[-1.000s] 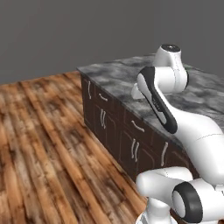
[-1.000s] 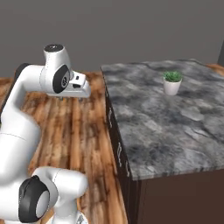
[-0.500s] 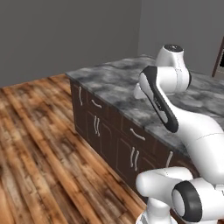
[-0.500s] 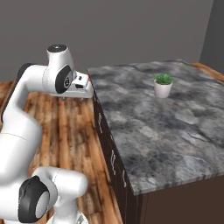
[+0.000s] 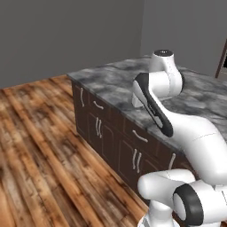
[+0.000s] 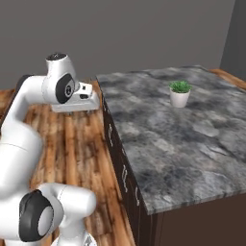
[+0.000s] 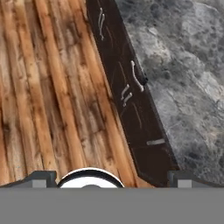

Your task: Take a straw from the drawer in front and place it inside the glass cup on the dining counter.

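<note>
Grey mottled stone table (image 6: 163, 129) with its dark-brown drawer fronts and curved silver handles (image 7: 137, 75) lies to your right, closed, your end effector (image 7: 109, 177) spread and empty over the wooden floor (image 5: 40, 150), so fetching the straw remains.

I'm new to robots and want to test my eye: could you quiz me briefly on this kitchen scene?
1. True or false: the pincer holds a straw.
2. What stands on the grey stone counter? A) a kettle B) a potted plant C) a bowl
3. Fill in: the floor is made of ____ planks.

Key: 1. False, its tips stand wide apart with nothing between them. 2. B. 3. Wooden.
</note>
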